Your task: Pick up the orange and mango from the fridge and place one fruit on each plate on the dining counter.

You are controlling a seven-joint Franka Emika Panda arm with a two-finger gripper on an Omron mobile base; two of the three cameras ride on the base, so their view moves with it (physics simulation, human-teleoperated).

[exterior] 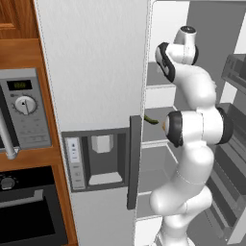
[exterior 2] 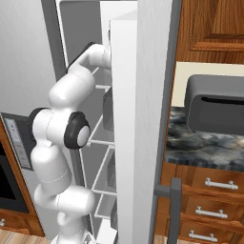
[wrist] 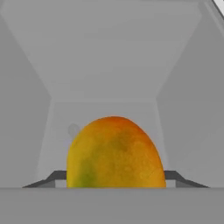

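Deep inside the tall light-grey fridge (exterior: 91, 62), smooth matte door panel with a dark vertical bar handle and a recessed water dispenser. White, rounded, glossy arm (exterior: 192, 125) with dark joint rings, bent through the open side into the upper shelves. In the hand view, an oval smooth-skinned mango (wrist: 114, 153), orange-yellow with a green blotch low on one side, resting on the flat pale-grey shelf floor between plain slanting walls. Two-finger gripper (wrist: 116, 175) closed in around the mango, dark angular fingertips (wrist: 52, 177) meeting its two flanks, fruit seated between them. In the left base view, a slim dark green elongated vegetable (exterior: 150, 119) poking out on a middle shelf beside the arm's elbow.
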